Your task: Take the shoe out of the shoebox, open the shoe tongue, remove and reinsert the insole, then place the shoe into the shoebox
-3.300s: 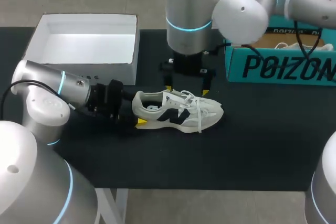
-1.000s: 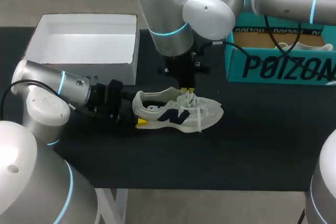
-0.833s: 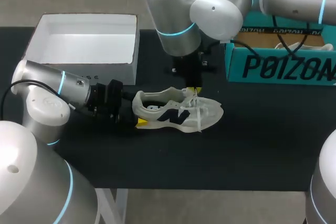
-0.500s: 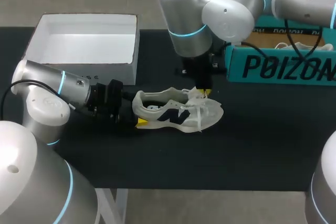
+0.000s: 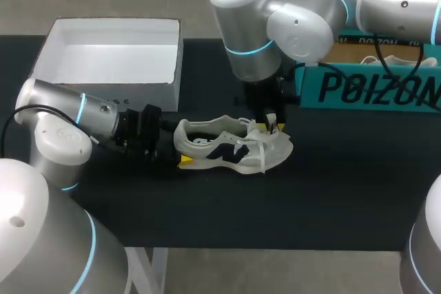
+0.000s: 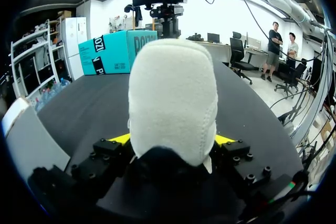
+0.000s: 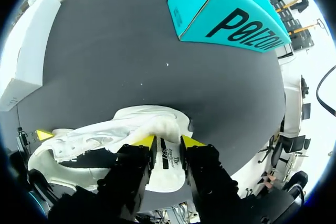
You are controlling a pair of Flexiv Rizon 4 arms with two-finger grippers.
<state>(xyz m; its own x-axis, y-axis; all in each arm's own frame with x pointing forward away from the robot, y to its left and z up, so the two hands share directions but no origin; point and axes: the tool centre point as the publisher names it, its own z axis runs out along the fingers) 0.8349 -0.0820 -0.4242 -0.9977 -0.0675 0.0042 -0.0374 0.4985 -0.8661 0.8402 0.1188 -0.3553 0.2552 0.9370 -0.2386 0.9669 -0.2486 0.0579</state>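
From above, the right gripper (image 5: 272, 124) slides toward the toe (image 5: 284, 147) of the shoe (image 5: 233, 145) on the table (image 5: 344, 191); the left wrist view shows the left gripper (image 6: 173, 141) squeezing its heel (image 6: 173, 103); the right wrist view shows fingers (image 7: 143, 141) pinching the tongue (image 7: 167, 156), likely pulling it open.

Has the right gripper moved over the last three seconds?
Yes. The right gripper has shifted along the shoe toward its toe, nearer the teal shoebox; the shoe itself stayed put.

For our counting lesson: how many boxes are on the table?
2. An open white box sits at the table's far left; a teal box stands at the far right. No others show.
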